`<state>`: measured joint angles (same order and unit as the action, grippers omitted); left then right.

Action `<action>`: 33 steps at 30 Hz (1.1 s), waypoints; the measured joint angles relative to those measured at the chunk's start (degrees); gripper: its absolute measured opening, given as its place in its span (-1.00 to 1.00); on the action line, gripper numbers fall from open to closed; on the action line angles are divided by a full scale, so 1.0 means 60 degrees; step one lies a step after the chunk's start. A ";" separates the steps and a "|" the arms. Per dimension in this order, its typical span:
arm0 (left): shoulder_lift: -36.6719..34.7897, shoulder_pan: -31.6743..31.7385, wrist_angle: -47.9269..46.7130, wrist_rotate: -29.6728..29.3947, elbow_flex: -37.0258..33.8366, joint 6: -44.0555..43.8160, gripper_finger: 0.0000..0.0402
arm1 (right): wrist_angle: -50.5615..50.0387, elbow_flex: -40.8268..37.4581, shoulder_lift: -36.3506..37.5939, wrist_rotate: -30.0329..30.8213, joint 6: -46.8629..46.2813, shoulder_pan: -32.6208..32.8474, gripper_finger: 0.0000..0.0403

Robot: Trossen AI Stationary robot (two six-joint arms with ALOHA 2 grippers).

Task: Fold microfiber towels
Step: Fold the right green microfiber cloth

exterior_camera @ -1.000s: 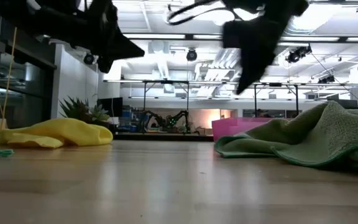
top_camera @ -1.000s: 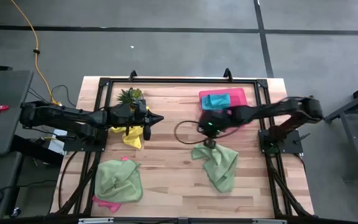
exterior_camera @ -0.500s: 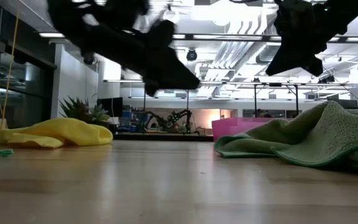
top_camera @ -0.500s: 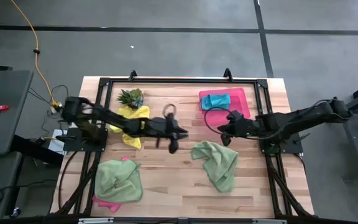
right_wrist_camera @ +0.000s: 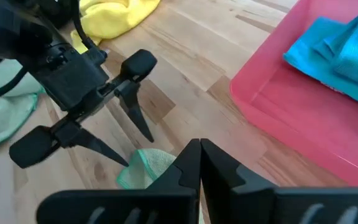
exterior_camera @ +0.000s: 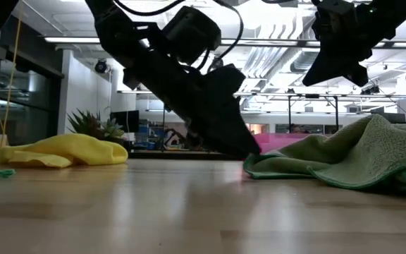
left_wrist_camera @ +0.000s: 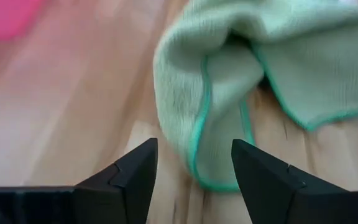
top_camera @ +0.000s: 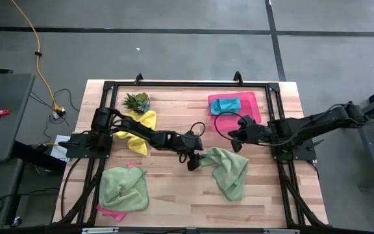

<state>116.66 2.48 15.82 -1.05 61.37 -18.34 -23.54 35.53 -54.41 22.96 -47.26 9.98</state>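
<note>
A crumpled light green towel [top_camera: 227, 170] lies on the table right of centre. My left gripper [top_camera: 197, 161] is open and low at its left corner [left_wrist_camera: 207, 168]. The fingers stand on either side of that corner, as the right wrist view [right_wrist_camera: 135, 149] also shows. My right gripper [top_camera: 232, 140] is shut and empty, above the table between the towel and the pink tray [top_camera: 252, 107]. A teal towel [top_camera: 224, 104] lies in the tray. A yellow towel [top_camera: 136, 129] lies at the far left. Another light green towel [top_camera: 123, 187] lies on a pink one [top_camera: 111, 210] at the near left. My left gripper comes at the light green towel's left corner [left_wrist_camera: 197, 177] slanting down from the table's left. One open finger stands on each side of the corner. Whether the fingers touch the cloth, I cannot tell. The towel lies slack on the table.
A small spiky plant [top_camera: 137, 100] stands at the far left by the yellow towel. A dark frame [top_camera: 187, 84] runs around the table's edges. Bare wood [top_camera: 180, 188] lies between the two green towels.
My left gripper has swung from the yellow towel toward the table's right edge and come down to the green towel's left corner. My right gripper has risen from above the towel's far edge and drawn toward the right, then kept still. The towel has not moved.
</note>
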 joint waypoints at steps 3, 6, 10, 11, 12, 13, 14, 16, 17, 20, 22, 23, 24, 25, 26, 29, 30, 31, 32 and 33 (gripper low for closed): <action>0.0000 -0.0089 -0.0354 0.0063 -0.0001 -0.0001 -0.01 | -0.0016 0.0000 0.0000 0.0003 0.0181 0.0000 -1.00; 0.0000 -0.0191 -0.0543 0.0121 -0.0005 -0.0019 -0.01 | -0.0029 0.0000 0.0000 0.0137 0.0205 0.0000 -1.00; 0.0003 -0.0391 -0.0382 0.0136 -0.0005 -0.0143 -0.03 | -0.0046 -0.0001 0.0000 0.0177 0.0392 0.0000 -1.00; 0.0030 -0.0437 -0.0311 0.0067 -0.0005 -0.0162 -0.04 | -0.0050 -0.0002 0.0000 0.0206 0.0429 0.0000 -1.00; 0.0089 -0.0472 -0.0238 -0.0022 0.0002 -0.0167 -0.06 | -0.0051 0.0000 0.0000 0.0264 0.0447 0.0000 -1.00; 0.0148 -0.0509 -0.0247 -0.0096 0.0000 -0.0200 -0.08 | -0.0067 -0.0001 0.0000 0.0326 0.0454 0.0000 -1.00; 0.0218 -0.0528 -0.0254 -0.0174 -0.0007 -0.0279 -0.09 | -0.0079 -0.0002 0.0000 0.0377 0.0454 0.0000 -1.00; 0.0355 -0.0572 -0.0063 -0.0205 0.0006 -0.0590 -0.13 | -0.0079 0.0000 0.0000 0.0456 0.0438 0.0000 -1.00; 0.0387 -0.0571 -0.0026 -0.0203 0.0018 -0.0768 -0.15 | -0.0082 -0.0002 0.0000 0.0523 0.0414 0.0000 -1.00; 0.0407 -0.0602 -0.0012 -0.0204 0.0021 -0.0988 -0.24 | -0.0078 0.0000 0.0000 0.0579 0.0382 0.0000 -1.00; 0.0407 -0.0615 0.0009 -0.0298 0.0015 -0.0844 -0.35 | -0.0071 -0.0002 0.0000 0.0583 0.0381 0.0000 -1.00; 0.0401 -0.0613 0.0013 -0.0295 0.0011 -0.0782 -0.42 | -0.0073 0.0000 0.0000 0.0580 0.0381 0.0000 -1.00; 0.0401 -0.0605 0.0027 -0.0295 0.0005 -0.0773 -0.50 | -0.0074 -0.0003 0.0000 0.0583 0.0381 0.0000 -1.00; 0.0401 -0.0601 0.0045 -0.0292 0.0001 -0.0795 -0.60 | -0.0068 0.0000 0.0000 0.0583 0.0381 0.0000 -1.00; 0.0401 -0.0583 0.0054 -0.0259 -0.0001 -0.0865 -0.71 | -0.0068 -0.0002 0.0000 0.0583 0.0381 0.0000 -1.00; 0.0305 -0.0407 -0.0001 0.0434 -0.0017 -0.0957 -0.95 | -0.0068 0.0000 0.0000 0.0583 0.0381 0.0000 -1.00; 0.0238 -0.0345 0.0002 0.0685 -0.0023 -0.0959 -0.95 | -0.0068 -0.0002 0.0000 0.0583 0.0381 0.0000 -1.00; 0.0100 -0.0254 -0.0112 0.0947 -0.0023 -0.0947 -0.95 | -0.0064 0.0000 0.0000 0.0583 0.0381 0.0000 -1.00; -0.0099 -0.0158 -0.0309 0.1204 -0.0023 -0.0893 -0.95 | -0.0059 0.0000 0.0000 0.0583 0.0381 0.0000 -1.00; -0.0346 -0.0047 -0.0477 0.1428 -0.0023 -0.0820 -0.97 | -0.0035 0.0000 0.0000 0.0583 0.0381 0.0000 -1.00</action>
<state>114.59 2.20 12.96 7.52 61.23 -23.26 -23.75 35.53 -54.41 26.46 -44.97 9.98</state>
